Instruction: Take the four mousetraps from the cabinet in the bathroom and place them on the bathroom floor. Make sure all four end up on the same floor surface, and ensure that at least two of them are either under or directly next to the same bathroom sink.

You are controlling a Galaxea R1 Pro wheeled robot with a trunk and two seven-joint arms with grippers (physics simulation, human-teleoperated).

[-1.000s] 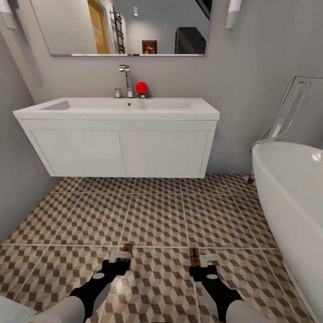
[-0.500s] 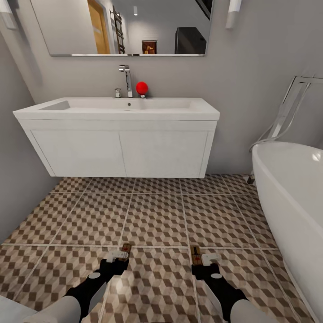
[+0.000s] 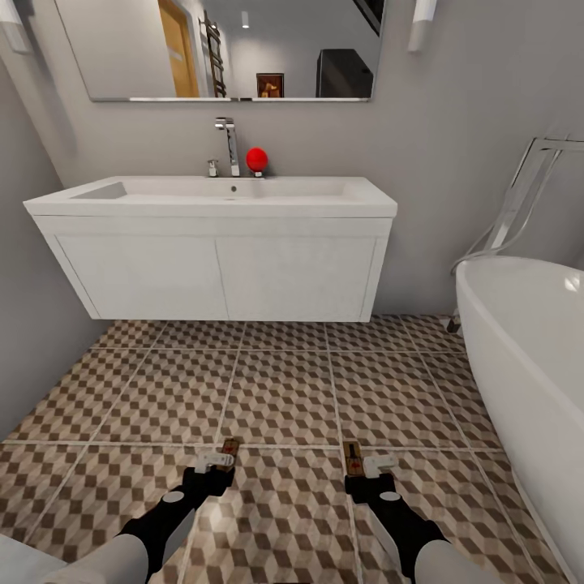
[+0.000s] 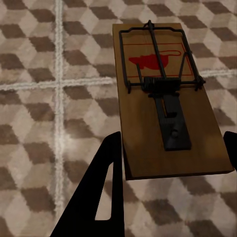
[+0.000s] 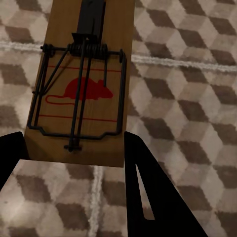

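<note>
I hold two mousetraps low above the cube-patterned bathroom floor (image 3: 284,389). My left gripper (image 3: 217,460) is shut on the near end of one mousetrap (image 3: 230,446), a tan board with dark wire and a red mouse mark (image 4: 163,98). My right gripper (image 3: 369,465) is shut on the other mousetrap (image 3: 352,456), which the right wrist view shows close up (image 5: 81,94). Both traps lie flat between the black fingers (image 4: 109,168) (image 5: 143,187). The wide white wall-hung sink (image 3: 219,207) hangs ahead, some floor tiles beyond both traps. The cabinet is in view.
A white oval bathtub (image 3: 527,349) fills the right side, with a chrome frame (image 3: 527,186) behind it. A grey wall (image 3: 32,324) closes the left. On the sink stand a chrome tap (image 3: 229,142) and a red ball (image 3: 257,158), under a mirror (image 3: 227,49).
Both arms have stayed almost still. The traps stay in the grippers, almost where they were.
</note>
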